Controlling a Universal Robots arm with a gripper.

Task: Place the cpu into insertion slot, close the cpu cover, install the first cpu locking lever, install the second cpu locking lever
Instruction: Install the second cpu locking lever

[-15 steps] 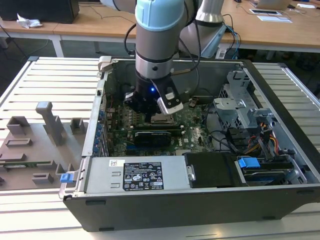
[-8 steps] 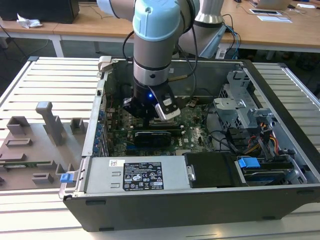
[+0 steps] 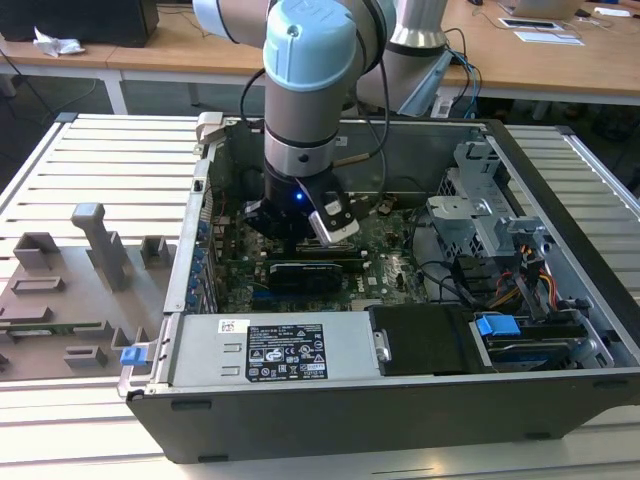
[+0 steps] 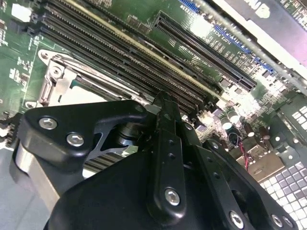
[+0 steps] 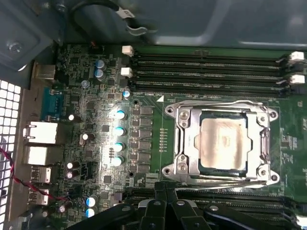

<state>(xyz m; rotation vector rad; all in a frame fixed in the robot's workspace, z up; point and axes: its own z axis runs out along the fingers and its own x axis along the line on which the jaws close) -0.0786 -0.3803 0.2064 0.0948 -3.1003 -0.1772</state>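
Observation:
In the first wrist view the cpu (image 5: 223,143) lies flat in the insertion slot (image 5: 197,165), its dull silver top showing through the window of the cpu cover (image 5: 184,139). The silver cover is down flat over the socket. Thin wire levers run along two opposite sides of the frame, one beside the memory slots (image 5: 216,102) and one on the gripper's side (image 5: 225,176). My gripper (image 5: 164,190) hovers just off the socket's edge, fingers pressed together with nothing between them. In the second wrist view its black fingers (image 4: 165,108) meet above a corner of the cover (image 4: 55,81). The exterior view has the gripper (image 3: 295,232) low inside the open computer case.
Long black memory slots (image 5: 206,67) flank the socket. A silver power supply (image 3: 270,350) fills the case front, with a drive cage (image 3: 480,215) and cables on the exterior view's right. A grey fixture plate (image 3: 70,290) lies outside the case on the exterior view's left. Rear ports (image 5: 41,136) line the board edge.

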